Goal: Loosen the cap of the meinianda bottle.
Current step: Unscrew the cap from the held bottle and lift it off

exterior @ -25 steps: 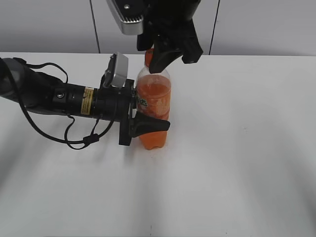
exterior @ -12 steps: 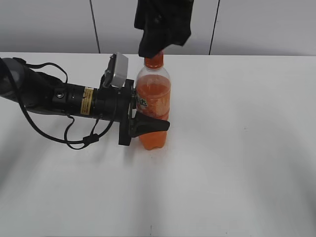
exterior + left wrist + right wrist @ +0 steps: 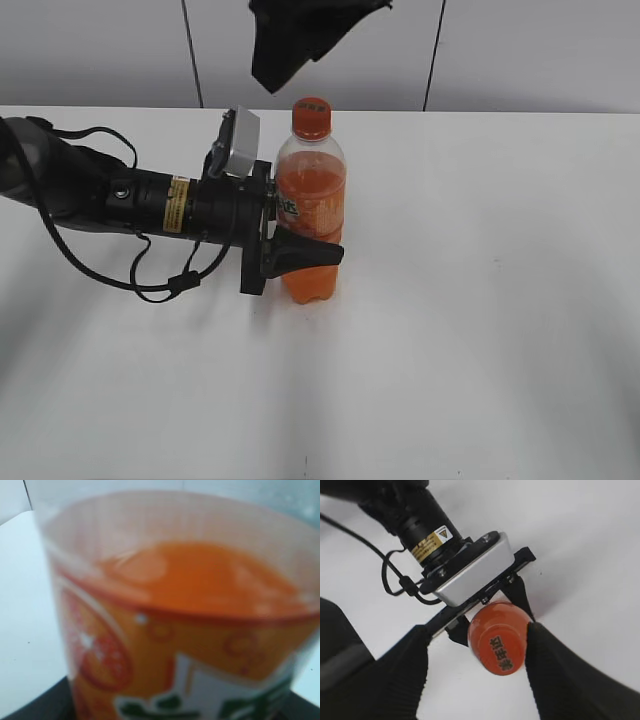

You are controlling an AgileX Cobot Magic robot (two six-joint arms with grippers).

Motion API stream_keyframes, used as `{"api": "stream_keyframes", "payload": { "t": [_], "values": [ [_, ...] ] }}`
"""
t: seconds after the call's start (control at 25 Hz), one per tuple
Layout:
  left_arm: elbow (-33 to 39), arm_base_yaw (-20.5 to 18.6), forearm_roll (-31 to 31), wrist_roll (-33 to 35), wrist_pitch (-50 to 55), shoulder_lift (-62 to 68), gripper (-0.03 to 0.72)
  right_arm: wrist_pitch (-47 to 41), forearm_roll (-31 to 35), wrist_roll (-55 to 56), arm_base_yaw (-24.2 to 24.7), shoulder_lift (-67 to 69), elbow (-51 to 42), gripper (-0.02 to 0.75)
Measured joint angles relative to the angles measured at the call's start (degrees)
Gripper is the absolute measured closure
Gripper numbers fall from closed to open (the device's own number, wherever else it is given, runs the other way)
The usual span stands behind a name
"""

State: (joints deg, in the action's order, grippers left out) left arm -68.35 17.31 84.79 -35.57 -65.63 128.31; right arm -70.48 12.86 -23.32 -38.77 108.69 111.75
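The meinianda bottle [image 3: 311,200] stands upright on the white table, its orange liquid and label filling the left wrist view [image 3: 190,630]. My left gripper [image 3: 310,238] is shut on the bottle's waist from the left; one black finger [image 3: 305,252] crosses its front. The orange cap [image 3: 312,116] sits on the neck, uncovered. My right gripper [image 3: 298,40] hangs above and slightly left of the cap, open and clear of it. Looking down in the right wrist view, the cap [image 3: 502,642] shows between the spread fingers of the right gripper [image 3: 477,631].
The left arm [image 3: 120,200] lies across the table from the left, with its silver wrist camera [image 3: 470,575] and a looping black cable [image 3: 165,280]. A grey panelled wall [image 3: 520,50] runs behind the white table [image 3: 480,330].
My right gripper has let go of the cap and risen up and to the left, leaving the cap exposed. The left gripper and bottle have not moved.
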Motion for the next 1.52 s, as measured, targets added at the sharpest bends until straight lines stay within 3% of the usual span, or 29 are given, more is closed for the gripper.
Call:
{"api": "stream_keyframes", "payload": {
  "t": [0.2, 0.4, 1.52],
  "values": [
    [0.0, 0.0, 0.0, 0.0, 0.11, 0.0, 0.267, 0.0, -2.95, 24.42, 0.0, -0.25, 0.0, 0.275],
    [0.0, 0.0, 0.0, -0.1, 0.17, 0.0, 0.267, 0.0, -8.81, 35.56, 0.0, -0.27, 0.0, 0.275],
    [0.0, 0.0, -0.21, -0.22, 0.28, -0.05, 0.267, 0.0, -5.73, 39.67, 0.0, 2.35, -2.71, 0.275]
  ]
}}
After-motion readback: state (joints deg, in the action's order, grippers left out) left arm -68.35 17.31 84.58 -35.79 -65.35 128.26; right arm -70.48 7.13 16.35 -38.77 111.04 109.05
